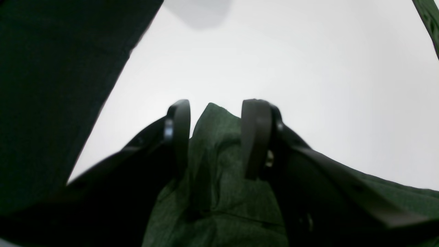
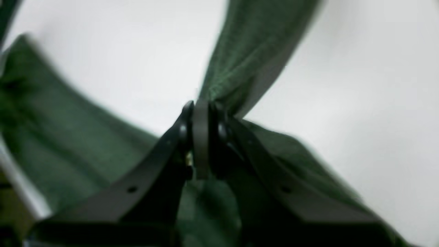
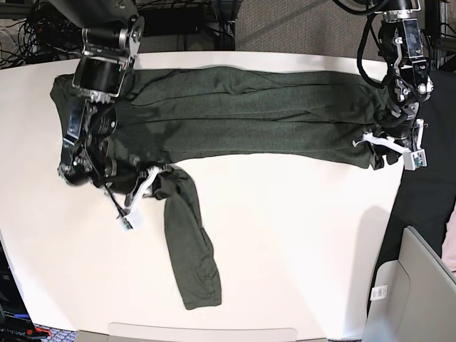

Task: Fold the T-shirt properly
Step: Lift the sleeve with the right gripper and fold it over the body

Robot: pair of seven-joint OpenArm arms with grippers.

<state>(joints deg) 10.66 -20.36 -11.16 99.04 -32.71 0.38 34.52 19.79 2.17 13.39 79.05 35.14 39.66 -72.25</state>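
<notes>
The dark olive-green T-shirt (image 3: 242, 114) lies spread lengthwise along the far side of the white table (image 3: 299, 242). One long sleeve (image 3: 189, 249) trails toward the front edge. My right gripper (image 3: 153, 182) is at the top of that sleeve, on the base view's left. In the right wrist view this gripper (image 2: 202, 106) is shut, pinching a fold of the T-shirt (image 2: 250, 44) that rises from its tips. My left gripper (image 3: 377, 149) is at the shirt's right end. Its fingers (image 1: 255, 137) stand apart above the cloth (image 1: 219, 164) with nothing between them, so my left gripper (image 1: 216, 113) is open.
A grey-white bin (image 3: 417, 292) stands off the table's front right corner. Black fabric (image 3: 431, 192) hangs beside the table's right edge. Cables and equipment (image 3: 185, 21) sit behind the far edge. White table surface (image 1: 274, 61) shows ahead of the left gripper.
</notes>
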